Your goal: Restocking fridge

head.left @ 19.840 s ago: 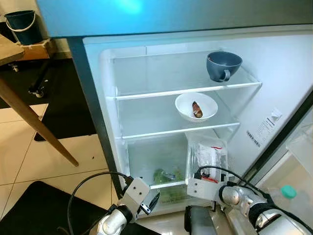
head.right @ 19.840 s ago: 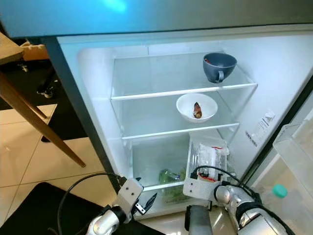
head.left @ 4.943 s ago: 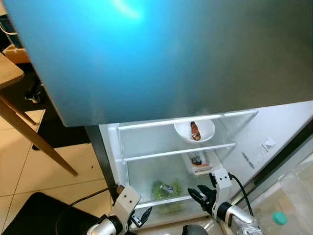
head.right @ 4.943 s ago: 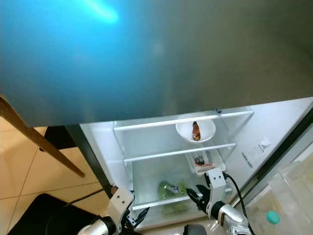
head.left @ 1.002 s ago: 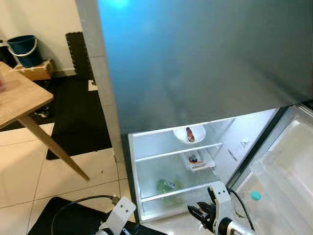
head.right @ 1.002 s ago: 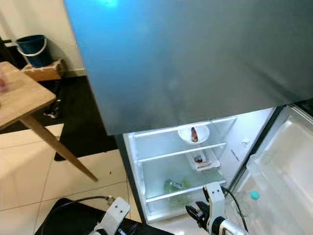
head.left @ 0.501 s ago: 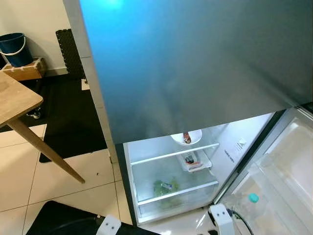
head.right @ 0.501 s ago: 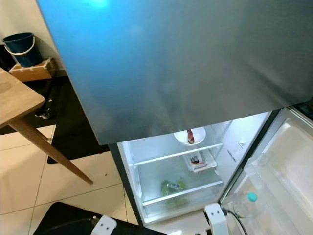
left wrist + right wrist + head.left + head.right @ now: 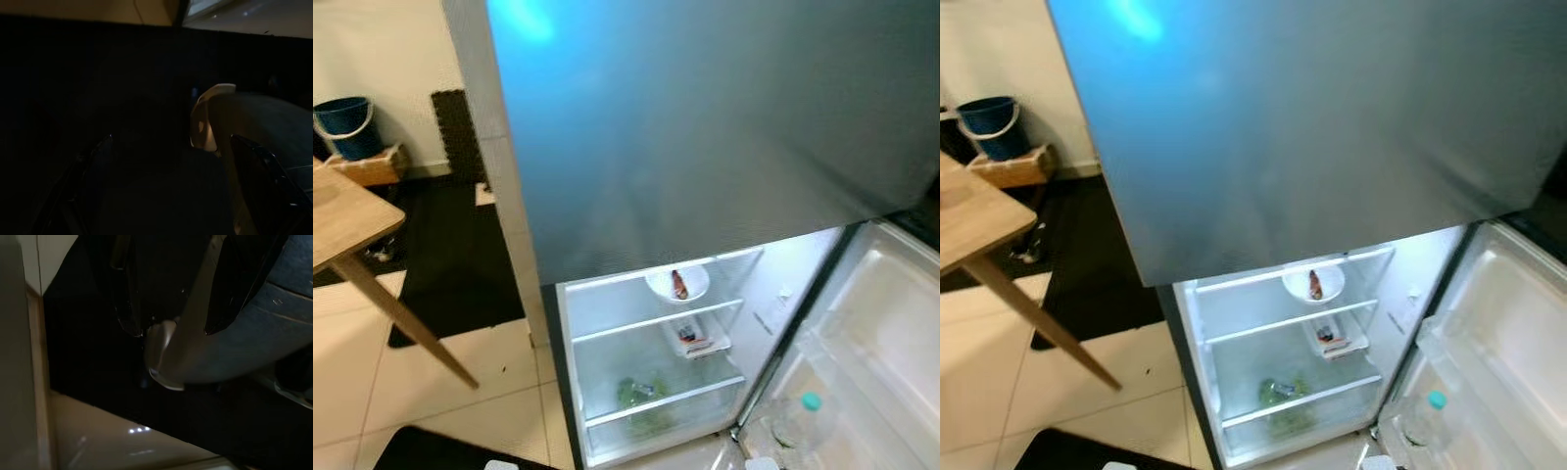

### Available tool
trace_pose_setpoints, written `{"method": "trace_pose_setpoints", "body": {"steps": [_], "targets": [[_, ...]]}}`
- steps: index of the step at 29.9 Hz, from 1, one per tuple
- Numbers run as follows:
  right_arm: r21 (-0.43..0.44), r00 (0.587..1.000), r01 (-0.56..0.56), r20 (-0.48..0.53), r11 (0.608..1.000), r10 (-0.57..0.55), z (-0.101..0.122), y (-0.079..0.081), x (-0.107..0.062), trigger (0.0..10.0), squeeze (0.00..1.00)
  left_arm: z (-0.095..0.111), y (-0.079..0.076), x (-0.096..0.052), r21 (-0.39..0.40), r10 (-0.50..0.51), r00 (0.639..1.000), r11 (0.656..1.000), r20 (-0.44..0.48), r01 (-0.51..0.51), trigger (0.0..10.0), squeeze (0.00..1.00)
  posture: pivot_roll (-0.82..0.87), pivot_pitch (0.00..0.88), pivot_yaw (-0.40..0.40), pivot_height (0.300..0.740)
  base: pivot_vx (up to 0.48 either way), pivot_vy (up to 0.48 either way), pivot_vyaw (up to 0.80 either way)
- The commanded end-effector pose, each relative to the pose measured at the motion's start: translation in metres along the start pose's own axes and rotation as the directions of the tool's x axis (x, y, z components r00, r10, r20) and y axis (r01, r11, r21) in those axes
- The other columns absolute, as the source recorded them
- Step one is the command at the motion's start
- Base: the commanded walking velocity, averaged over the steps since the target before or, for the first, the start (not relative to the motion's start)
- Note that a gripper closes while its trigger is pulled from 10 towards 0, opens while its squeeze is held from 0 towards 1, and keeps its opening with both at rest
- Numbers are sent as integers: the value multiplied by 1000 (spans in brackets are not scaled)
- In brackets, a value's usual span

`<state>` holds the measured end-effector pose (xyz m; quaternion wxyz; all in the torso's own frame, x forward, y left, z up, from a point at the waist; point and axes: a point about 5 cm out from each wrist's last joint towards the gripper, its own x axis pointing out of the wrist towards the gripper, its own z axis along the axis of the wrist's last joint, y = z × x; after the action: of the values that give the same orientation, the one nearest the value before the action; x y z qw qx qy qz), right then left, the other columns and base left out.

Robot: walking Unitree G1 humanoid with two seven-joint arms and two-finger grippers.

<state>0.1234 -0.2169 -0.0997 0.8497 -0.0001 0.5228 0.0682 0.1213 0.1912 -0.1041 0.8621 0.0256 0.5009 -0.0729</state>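
The fridge's lower compartment (image 9: 607,338) stands open and lit under the big grey upper door (image 9: 705,117). A white bowl (image 9: 676,283) with a brown item sits on its upper glass shelf. A food packet (image 9: 690,335) lies on the shelf below, and leafy greens (image 9: 641,394) fill the bottom drawer. Both arms hang low beside my body. In the dark left wrist view my left gripper (image 9: 171,139) is open with nothing between its fingers. My right gripper (image 9: 171,330) is open too, hanging over the black mat.
The open lower door (image 9: 876,333) swings out at the right, with a teal-capped bottle (image 9: 800,416) in its rack. A wooden table (image 9: 352,220) juts in at the left. A blue bucket (image 9: 342,125) stands by the far wall, with black mats and tiled floor between.
The camera has pulled back and risen, so the fridge looks smaller and farther off. Both arms now show only at the bottom edge of the eye views.
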Motion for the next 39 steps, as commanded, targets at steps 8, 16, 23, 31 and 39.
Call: {"method": "trace_pose_setpoints", "body": {"steps": [8, 16, 23, 31, 39], "targets": [[6, 1000, 13, -25, 1000, -13, -3, -1, 0, 10000, 0, 0, 8, -1, -4, 18, 1000, 1000, -20, -18, 10000, 0, -27, 0, -7, 740, 0, 0, -794], [1, 1000, 6, -30, 1000, -6, -2, 2, 1, 10000, 0, 0, 6, -1, -5, 8, 1000, 1000, -20, -8, 10000, 0, -28, 0, -6, 740, 0, 0, -797], [10, 999, 8, -43, 1000, -8, -7, 3, 0, 10000, 0, -4, 3, -1, 4, -2, 999, 1000, -35, 3, 10000, 0, -27, 0, -4, 740, 0, 0, -795], [23, 999, 13, -33, 1000, -12, -7, 3, 0, 10000, 0, -4, 4, -1, 5, -3, 999, 1000, -37, 3, 10000, 0, -28, 0, 0, 740, 0, 0, -400], [20, 999, 12, -33, 1000, -11, -6, 3, 0, 10000, 0, -4, 4, -1, 5, -10, 999, 1000, -37, 11, 10000, 0, -28, 0, -3, 740, 0, 0, 0]]}}
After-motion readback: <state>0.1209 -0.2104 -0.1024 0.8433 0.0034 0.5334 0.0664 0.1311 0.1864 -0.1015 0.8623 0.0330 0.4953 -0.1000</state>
